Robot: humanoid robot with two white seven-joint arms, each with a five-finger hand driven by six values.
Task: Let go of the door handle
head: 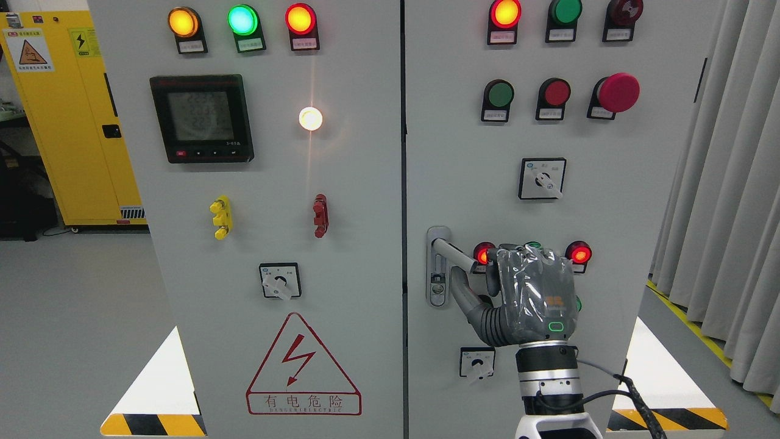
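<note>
The door handle (454, 251), a stiff metal lever on the right cabinet door (646, 183) just left of a red lamp (483, 253), is touched from below by only the right hand's thumb, so it probably won't flex when the thumb leaves it.

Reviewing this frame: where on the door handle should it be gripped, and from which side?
Grip the free right end of the door handle, away from its pivot plate. Come from below-right, as the right robot hand does: the lever juts rightward, leaving its outer end open to wrap.
</note>
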